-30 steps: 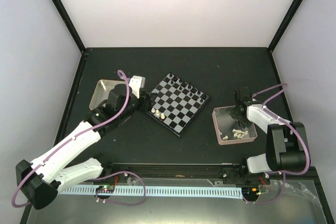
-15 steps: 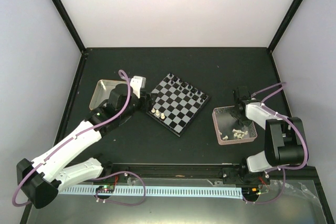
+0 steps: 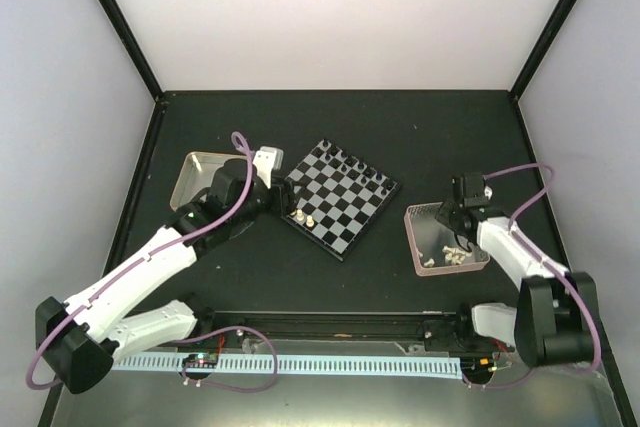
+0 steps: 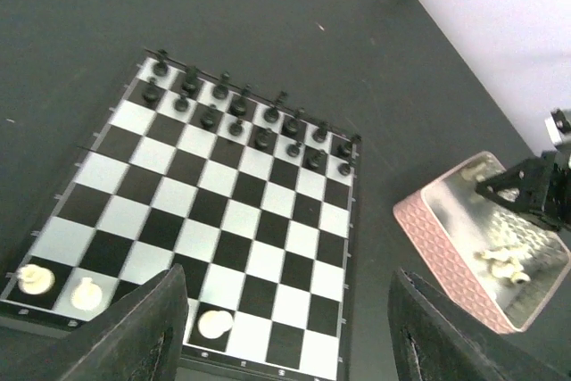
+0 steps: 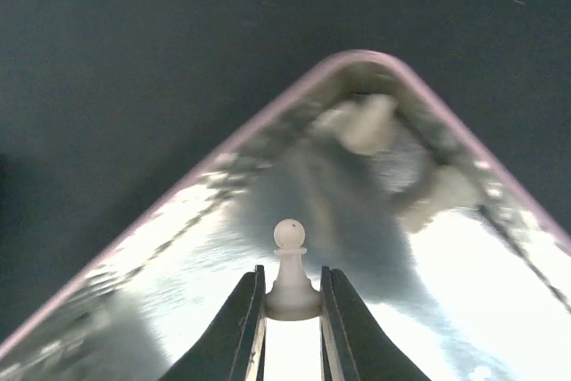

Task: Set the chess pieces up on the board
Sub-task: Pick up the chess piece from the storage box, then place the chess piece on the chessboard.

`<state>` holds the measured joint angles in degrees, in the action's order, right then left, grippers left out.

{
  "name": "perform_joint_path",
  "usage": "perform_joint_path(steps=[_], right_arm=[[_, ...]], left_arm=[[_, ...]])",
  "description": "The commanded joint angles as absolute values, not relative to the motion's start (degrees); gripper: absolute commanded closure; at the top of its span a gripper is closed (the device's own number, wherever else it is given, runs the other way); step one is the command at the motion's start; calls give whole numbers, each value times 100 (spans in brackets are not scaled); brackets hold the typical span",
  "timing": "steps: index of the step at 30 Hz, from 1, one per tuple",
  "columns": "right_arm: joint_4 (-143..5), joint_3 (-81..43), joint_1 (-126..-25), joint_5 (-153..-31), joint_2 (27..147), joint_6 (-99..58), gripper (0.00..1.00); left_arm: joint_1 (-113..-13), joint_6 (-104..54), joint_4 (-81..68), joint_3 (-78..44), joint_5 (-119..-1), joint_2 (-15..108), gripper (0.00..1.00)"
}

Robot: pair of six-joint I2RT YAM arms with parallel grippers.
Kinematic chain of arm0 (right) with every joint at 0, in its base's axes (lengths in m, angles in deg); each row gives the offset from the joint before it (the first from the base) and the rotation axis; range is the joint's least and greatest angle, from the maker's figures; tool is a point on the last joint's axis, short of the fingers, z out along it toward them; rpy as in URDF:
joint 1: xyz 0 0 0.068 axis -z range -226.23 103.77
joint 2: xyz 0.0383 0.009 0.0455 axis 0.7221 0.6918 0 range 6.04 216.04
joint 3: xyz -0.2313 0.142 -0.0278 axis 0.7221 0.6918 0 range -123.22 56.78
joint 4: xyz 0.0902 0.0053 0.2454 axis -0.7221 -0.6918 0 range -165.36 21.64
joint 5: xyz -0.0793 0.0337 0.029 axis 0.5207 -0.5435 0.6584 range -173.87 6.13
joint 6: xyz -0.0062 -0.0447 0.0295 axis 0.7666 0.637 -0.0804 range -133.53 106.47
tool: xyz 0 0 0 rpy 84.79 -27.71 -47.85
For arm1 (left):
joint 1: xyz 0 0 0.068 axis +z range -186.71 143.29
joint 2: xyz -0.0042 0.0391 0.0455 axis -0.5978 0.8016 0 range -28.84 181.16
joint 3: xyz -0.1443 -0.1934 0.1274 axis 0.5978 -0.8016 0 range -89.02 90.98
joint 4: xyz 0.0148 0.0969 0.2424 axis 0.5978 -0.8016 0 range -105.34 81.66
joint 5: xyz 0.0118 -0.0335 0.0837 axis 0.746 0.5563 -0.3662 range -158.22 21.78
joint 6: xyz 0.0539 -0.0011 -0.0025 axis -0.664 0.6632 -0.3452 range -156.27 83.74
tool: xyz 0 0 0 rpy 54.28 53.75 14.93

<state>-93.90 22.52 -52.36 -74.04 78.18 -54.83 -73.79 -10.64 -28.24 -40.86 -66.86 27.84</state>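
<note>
- The right claw (image 5: pixel 290 296) is pinching a white pawn (image 5: pixel 290 272) by its base, one fingertip pressed to each side
- The pawn's long axis runs in line with the fingers, and its round head points away from the claw towards a corner of the pink tray (image 5: pixel 268 122)
- In the overhead view this claw (image 3: pixel 452 219) sits over the far right part of the tray (image 3: pixel 413 237), which lies on the right side of the dark counter (image 3: pixel 300 277)
- Loose white pieces (image 3: pixel 455 255) lie in the near part of the tray; they are too small to tell which way each one lies
- The board (image 3: pixel 345 209) lies flat near the middle of the counter, turned so its corners point like a diamond
- Black pieces (image 4: pixel 241 113) stand upright in two rows along the board's far-right edge
- Three white pieces (image 4: pixel 85 292) stand upright on the opposite edge, near the board's left corner
- The left claw (image 4: pixel 290 345) is spread wide with nothing between its fingers, at the board's left corner just beside those three pieces
- A metal tin (image 3: pixel 195 172) sits on the counter to the left of that arm
</note>
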Motion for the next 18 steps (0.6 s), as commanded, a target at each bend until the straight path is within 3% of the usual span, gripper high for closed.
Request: perform_joint_path(steps=[1,11,18], right_arm=[[-8553,2483,-5374,-8718,7067,-4772,87],[-6102,3074,-5505,-12849,6018,-4879,86],[-4978,3053,-6162,-14271,5888,-5133,85]], left_arm=[[-7333,-659,-2651,-3933,-5809,2978,36],[-7318,219,-2285,-3144,-3142,4214,32],[-7332,875,-1494,-2974,-1934,4813,31]])
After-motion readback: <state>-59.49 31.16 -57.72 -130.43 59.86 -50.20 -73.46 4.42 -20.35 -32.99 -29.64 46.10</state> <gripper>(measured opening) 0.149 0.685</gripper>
